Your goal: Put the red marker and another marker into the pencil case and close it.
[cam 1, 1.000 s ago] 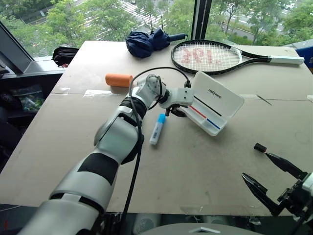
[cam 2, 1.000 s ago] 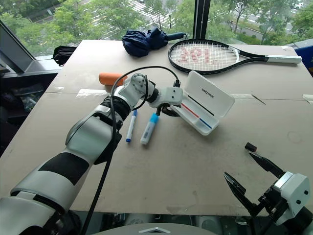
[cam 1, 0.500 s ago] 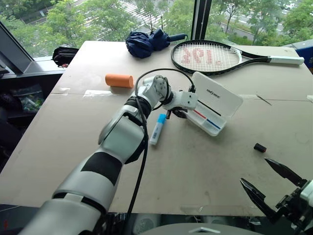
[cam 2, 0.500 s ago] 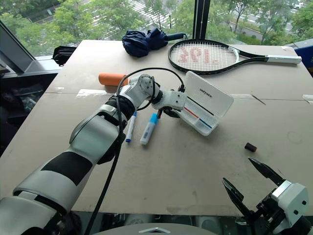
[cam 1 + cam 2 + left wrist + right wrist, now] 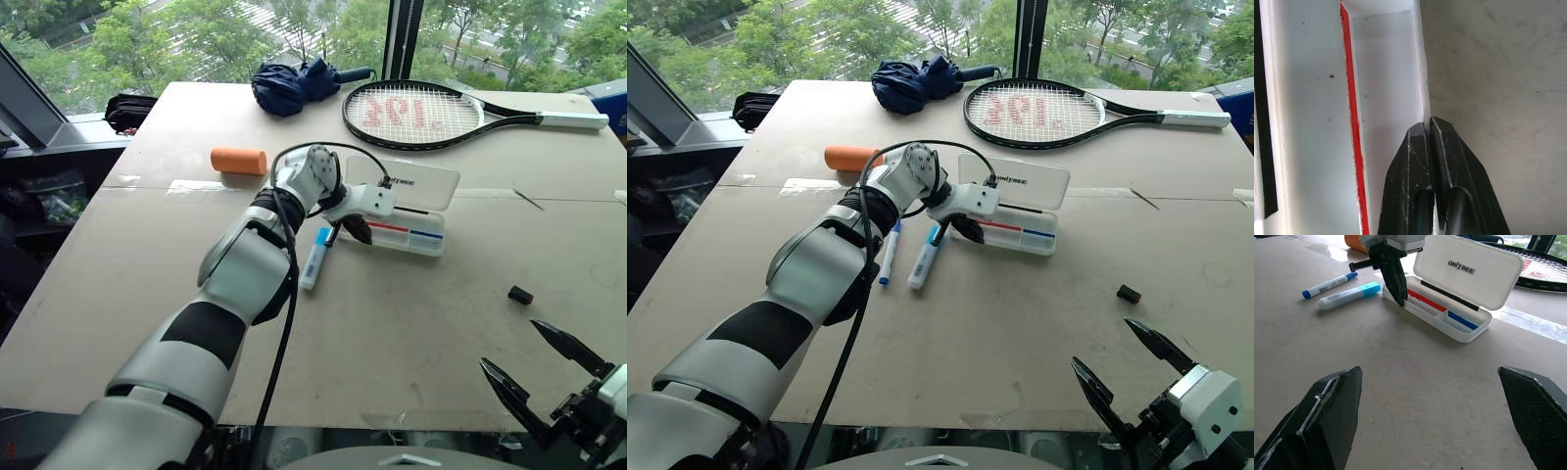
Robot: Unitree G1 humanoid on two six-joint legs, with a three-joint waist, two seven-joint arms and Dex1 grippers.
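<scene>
Left wrist view puts us right on the action: the left gripper (image 5: 1429, 128) is pinched tight on the thin front wall of the pencil case (image 5: 1024, 208), fingertips clamped together over that rim. The case sits mid-table with its lid (image 5: 1469, 270) standing up, and a red stripe (image 5: 1426, 302) and a blue stripe run along the inside. It looks a light, stiff plastic box, likely to skid on the smooth table (image 5: 1019, 323) if pushed low, so the lid's free edge seems the better place to press, tipping it over the hinge. Down by the table's near edge, the right gripper (image 5: 1125, 364) hangs with fingers spread wide, holding nothing. A highlighter (image 5: 925, 257) and a pen (image 5: 889, 252) lie beside the case.
</scene>
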